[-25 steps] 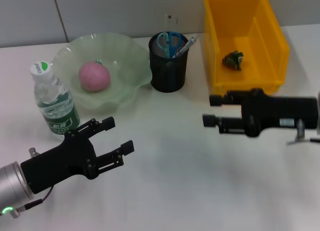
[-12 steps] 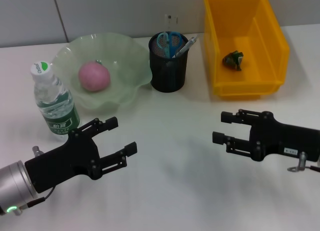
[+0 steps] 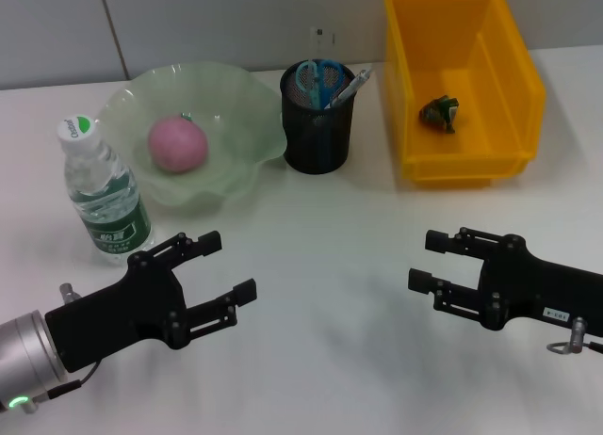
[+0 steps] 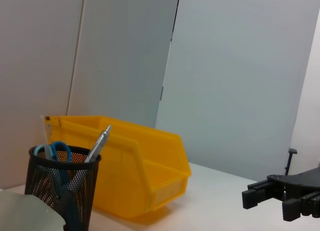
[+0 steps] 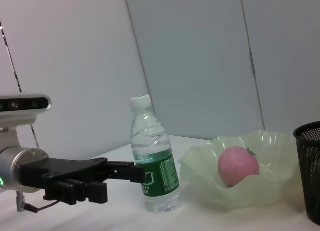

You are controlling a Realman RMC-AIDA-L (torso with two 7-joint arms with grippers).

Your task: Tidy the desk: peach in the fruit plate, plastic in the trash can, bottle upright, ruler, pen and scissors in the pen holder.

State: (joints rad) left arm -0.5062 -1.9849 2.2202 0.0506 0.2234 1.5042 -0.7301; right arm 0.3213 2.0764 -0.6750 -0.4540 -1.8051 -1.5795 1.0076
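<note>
The pink peach lies in the pale green fruit plate. The water bottle stands upright at the left; it also shows in the right wrist view. The black mesh pen holder holds blue scissors and a silver pen. The crumpled plastic lies in the yellow bin. My left gripper is open and empty, low over the table in front of the bottle. My right gripper is open and empty in front of the bin. A clear ruler also stands in the pen holder.
A grey wall runs along the table's back edge. The left wrist view shows the pen holder, the yellow bin and the right gripper farther off. The right wrist view shows the peach and the left gripper.
My right gripper has moved back from the yellow bin toward the table's front and lower. My left gripper has shifted slightly down and forward.
</note>
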